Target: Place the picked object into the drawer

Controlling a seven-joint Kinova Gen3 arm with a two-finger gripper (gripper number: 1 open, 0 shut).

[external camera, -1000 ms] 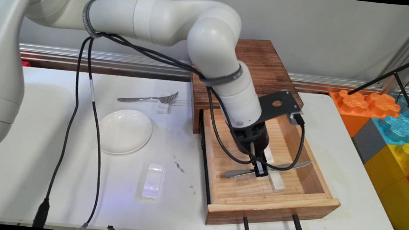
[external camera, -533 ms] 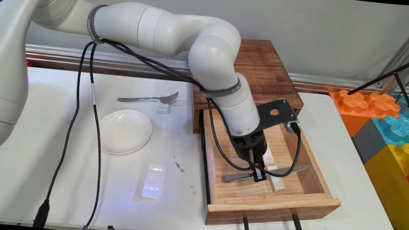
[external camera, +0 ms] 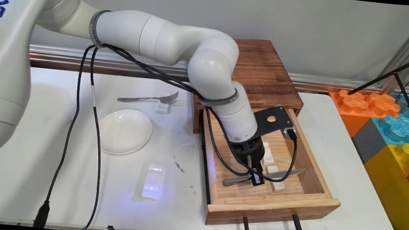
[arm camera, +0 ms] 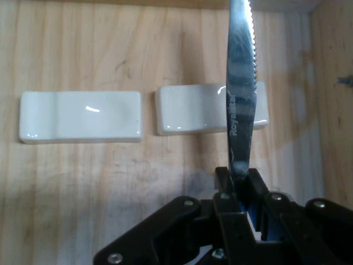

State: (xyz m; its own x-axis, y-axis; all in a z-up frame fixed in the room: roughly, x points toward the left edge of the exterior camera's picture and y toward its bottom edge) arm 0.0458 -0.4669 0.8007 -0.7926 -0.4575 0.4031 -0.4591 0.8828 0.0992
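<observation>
Down inside the open wooden drawer (external camera: 256,199) the black gripper (external camera: 256,179) has its fingers (arm camera: 226,190) closed tight on a table knife (external camera: 284,172), pinching it near where blade meets handle. From the hand view the serrated blade runs straight away from the gripper and crosses over one of two white ceramic rests (arm camera: 190,109) lying end to end on the drawer floor; the other rest (arm camera: 80,116) sits just beside it. Whether the blade touches the rest I cannot tell. Out on the white worktop (external camera: 36,174) lie a white plate (external camera: 125,131), a fork (external camera: 148,98) propped on its own rest, and another rest (external camera: 152,181) near the front.
</observation>
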